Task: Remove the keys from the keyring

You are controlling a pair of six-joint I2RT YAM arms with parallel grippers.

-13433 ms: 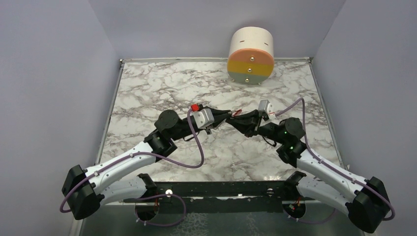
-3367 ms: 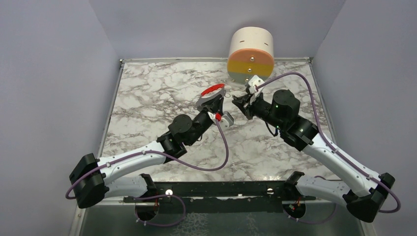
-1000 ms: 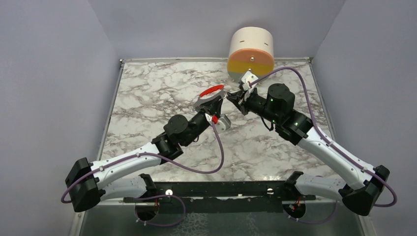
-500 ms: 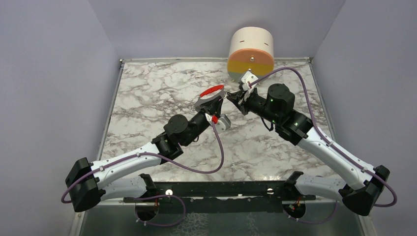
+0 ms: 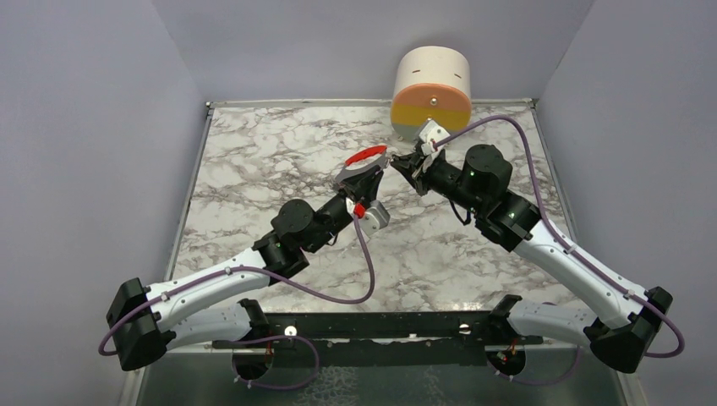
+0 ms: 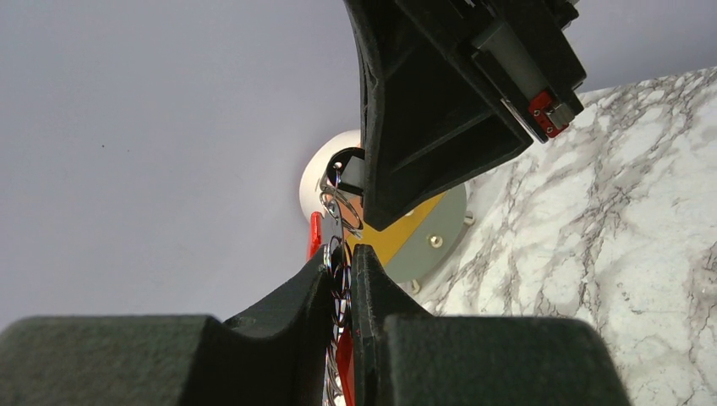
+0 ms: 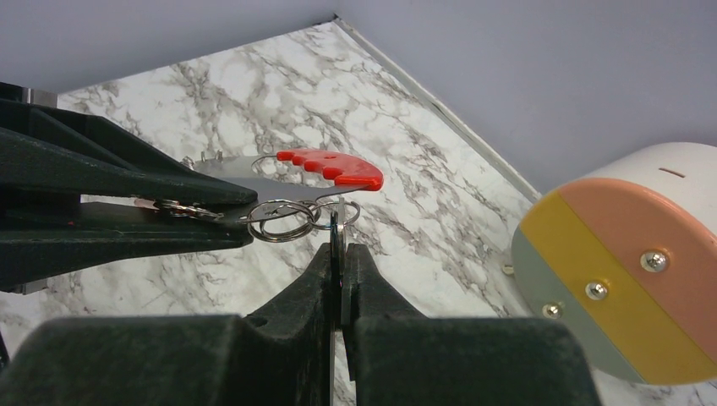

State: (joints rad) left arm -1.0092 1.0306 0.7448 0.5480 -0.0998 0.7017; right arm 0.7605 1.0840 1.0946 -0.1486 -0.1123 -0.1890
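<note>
Above the marble table, my left gripper (image 5: 376,170) is shut on the keyring (image 7: 287,218), pinching its silver chain (image 6: 340,279) between the fingertips. The red curved clip (image 5: 365,156) sticks out past the left fingers (image 7: 127,182). Thin metal rings (image 6: 342,207) hang from the chain toward my right gripper (image 5: 402,163). That gripper is shut on a dark flat key (image 7: 337,241), held edge-on and threaded on the end ring (image 7: 342,211). The two grippers meet tip to tip, a finger's length apart.
A white cylinder with an orange, yellow and grey striped face (image 5: 431,93) stands at the table's back edge, close behind the right gripper. The marble table (image 5: 254,169) has raised rails on its left and right sides. Purple cables loop off both wrists.
The left arm has drawn back slightly toward its base, and the right wrist has edged a little to the right. Both grips are the same as before.
</note>
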